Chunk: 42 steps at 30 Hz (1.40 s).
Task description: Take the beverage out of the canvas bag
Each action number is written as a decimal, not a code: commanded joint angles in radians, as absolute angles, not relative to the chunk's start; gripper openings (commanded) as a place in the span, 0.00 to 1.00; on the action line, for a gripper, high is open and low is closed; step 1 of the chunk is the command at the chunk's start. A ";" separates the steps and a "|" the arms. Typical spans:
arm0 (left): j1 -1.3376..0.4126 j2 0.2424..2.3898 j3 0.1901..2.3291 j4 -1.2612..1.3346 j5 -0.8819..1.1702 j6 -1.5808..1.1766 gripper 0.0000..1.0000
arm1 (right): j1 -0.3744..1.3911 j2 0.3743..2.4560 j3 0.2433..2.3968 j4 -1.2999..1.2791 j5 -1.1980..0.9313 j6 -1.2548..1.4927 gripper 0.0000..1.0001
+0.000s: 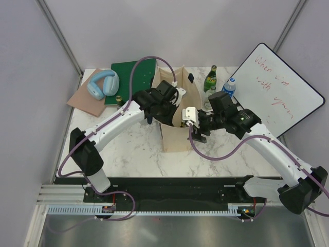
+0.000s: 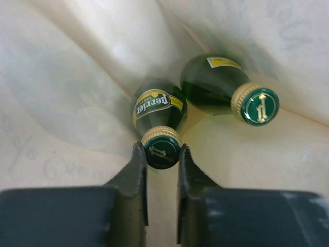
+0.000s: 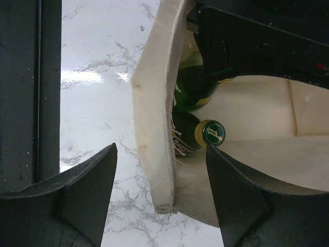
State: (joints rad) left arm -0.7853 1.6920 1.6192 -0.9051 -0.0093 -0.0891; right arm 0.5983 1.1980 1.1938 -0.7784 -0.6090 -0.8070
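The cream canvas bag (image 1: 172, 135) stands open at mid-table. Two green Perrier bottles lie tilted inside it. My left gripper (image 1: 168, 107) reaches down into the bag. In the left wrist view it (image 2: 161, 146) is shut on the gold-rimmed cap of the nearer bottle (image 2: 157, 108). The second bottle (image 2: 213, 82) leans beside it to the right. My right gripper (image 1: 196, 127) is open at the bag's right wall. In the right wrist view it (image 3: 160, 149) straddles the wall's rim (image 3: 154, 103) without gripping it, one finger outside and one inside next to a bottle cap (image 3: 212, 132).
A green book (image 1: 131, 77), blue headphones (image 1: 103, 85) and a tan pad (image 1: 86, 100) lie at the back left. A green bottle (image 1: 211, 78) and a water bottle (image 1: 230, 86) stand to the right of the bag. A whiteboard (image 1: 280, 87) leans at the right.
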 commanded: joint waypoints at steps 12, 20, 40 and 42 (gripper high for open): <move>-0.796 1.721 1.937 -0.983 -0.078 -0.106 0.02 | 0.581 1.186 1.230 -0.769 -0.630 -0.782 0.77; -0.773 1.807 2.060 -0.991 -0.081 -0.104 0.02 | 0.581 1.186 1.218 -0.767 -0.637 -0.788 0.77; -0.727 1.842 2.224 -1.025 -0.005 -0.067 0.02 | 0.563 1.207 1.288 -0.626 -0.563 -0.520 0.85; -0.721 1.838 2.235 -1.028 0.024 -0.074 0.02 | 0.554 1.221 1.331 -0.609 -0.566 -0.476 0.89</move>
